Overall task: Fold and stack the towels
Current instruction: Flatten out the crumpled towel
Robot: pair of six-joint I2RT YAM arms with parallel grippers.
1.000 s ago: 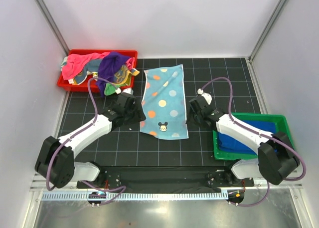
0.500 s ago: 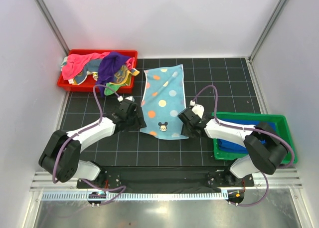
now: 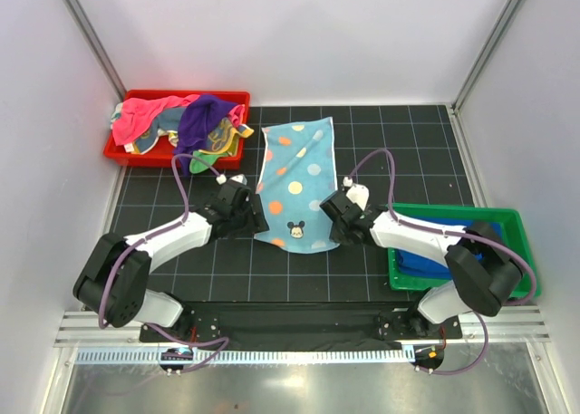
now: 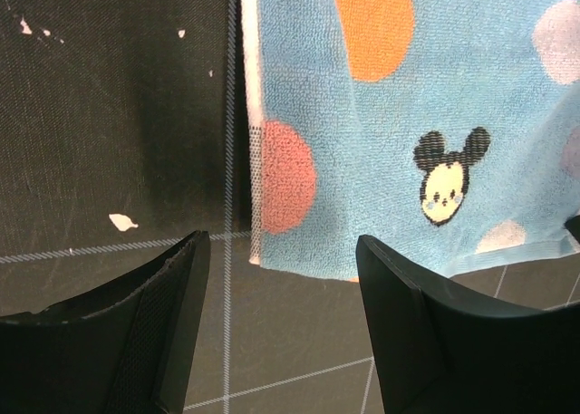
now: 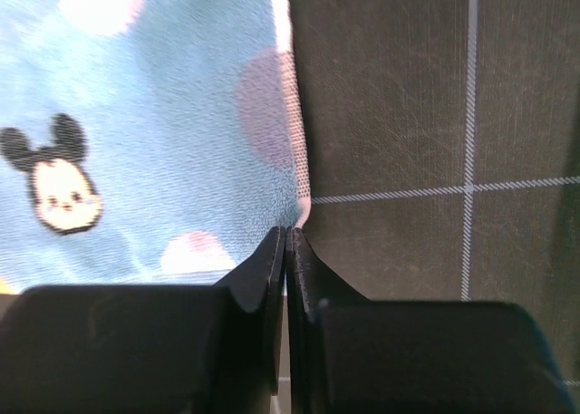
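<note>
A light blue polka-dot towel [image 3: 296,183] lies spread flat on the black mat, its cartoon-mouse end nearest me. My left gripper [image 3: 251,218] stands open at the towel's [image 4: 408,97] near left corner, fingers [image 4: 172,314] low over the mat and nothing between them. My right gripper [image 3: 332,233] is at the near right corner; in the right wrist view its jaws [image 5: 285,233] are pressed together with the towel's [image 5: 154,115] corner edge running into their tips. More towels [image 3: 181,124], pink, purple and teal-and-yellow, are heaped in the red tray. A royal blue towel [image 3: 426,255] lies in the green tray.
The red tray [image 3: 122,153] sits at the back left against the left wall. The green tray [image 3: 507,216] sits at the right, under my right arm. White walls close in the left, back and right sides.
My right gripper has slid left to the towel's near right corner and shut there. The left gripper shifted slightly toward the near left corner and stayed open.
</note>
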